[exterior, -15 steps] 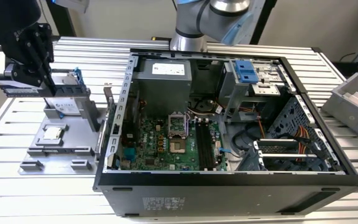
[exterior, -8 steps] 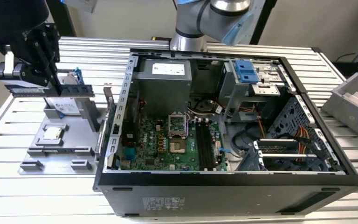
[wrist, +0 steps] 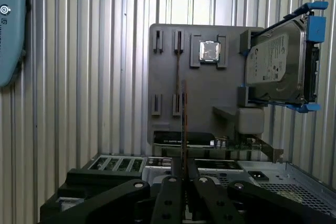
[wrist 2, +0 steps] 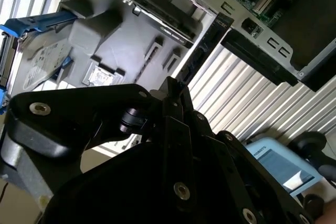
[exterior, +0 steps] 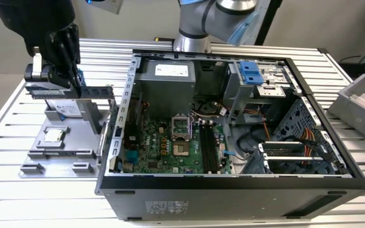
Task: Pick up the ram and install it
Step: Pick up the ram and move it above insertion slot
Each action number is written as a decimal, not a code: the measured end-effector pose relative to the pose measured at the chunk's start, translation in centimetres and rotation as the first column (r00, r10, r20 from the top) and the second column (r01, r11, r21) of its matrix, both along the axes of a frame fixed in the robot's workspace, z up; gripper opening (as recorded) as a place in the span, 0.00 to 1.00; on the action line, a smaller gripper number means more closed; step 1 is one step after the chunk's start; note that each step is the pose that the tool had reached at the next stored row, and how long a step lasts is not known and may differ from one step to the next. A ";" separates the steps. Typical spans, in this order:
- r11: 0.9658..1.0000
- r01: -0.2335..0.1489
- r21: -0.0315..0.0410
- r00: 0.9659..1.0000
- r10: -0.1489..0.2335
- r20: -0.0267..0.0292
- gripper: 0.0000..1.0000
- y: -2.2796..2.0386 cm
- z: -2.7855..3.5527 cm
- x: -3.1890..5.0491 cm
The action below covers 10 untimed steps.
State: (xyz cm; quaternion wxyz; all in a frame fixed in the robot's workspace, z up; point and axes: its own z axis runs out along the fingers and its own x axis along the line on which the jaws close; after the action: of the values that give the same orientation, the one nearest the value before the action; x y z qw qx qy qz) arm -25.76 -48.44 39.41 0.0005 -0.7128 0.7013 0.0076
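Observation:
The ram [exterior: 100,91] is a long thin stick with dark chips, held level in the air above the grey parts holder [exterior: 74,152] at the exterior view's left. My gripper [exterior: 73,88] is shut on the middle of it. In the first wrist view the ram [wrist: 184,124] shows edge-on, rising from between my closed fingers [wrist: 170,192]. In the second wrist view the ram [wrist 2: 202,51] reaches out from the gripper [wrist 2: 172,86] toward the case wall. The black memory slots [exterior: 209,147] lie on the motherboard inside the open computer case [exterior: 233,183].
The grey holder [wrist: 205,93] also carries a small square silver chip [wrist: 209,52] and an upright hard drive [wrist: 278,66] in blue rails. A grey bin [exterior: 360,107] stands at the exterior view's right. A blue pendant [wrist: 10,24] lies on the slatted table.

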 end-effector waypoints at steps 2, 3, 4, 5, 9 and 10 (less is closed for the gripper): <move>1.000 0.000 0.000 1.000 0.000 0.000 0.00 0.00 -0.01 0.38; 1.000 0.000 0.000 1.000 0.000 0.000 0.00 0.00 -0.01 0.59; 1.000 0.000 0.000 1.000 0.000 0.000 0.00 0.00 0.00 0.76; 1.000 0.000 0.000 1.000 0.000 0.000 0.00 0.00 -0.01 0.96; 1.000 0.000 0.000 1.000 0.000 -0.001 0.00 0.00 0.00 1.76; 1.000 0.000 0.000 1.000 0.000 -0.001 0.00 0.00 0.00 1.95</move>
State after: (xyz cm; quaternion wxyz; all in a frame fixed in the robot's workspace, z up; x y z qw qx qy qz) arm -23.82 -48.44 39.41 0.0002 -0.7128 0.7013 0.0079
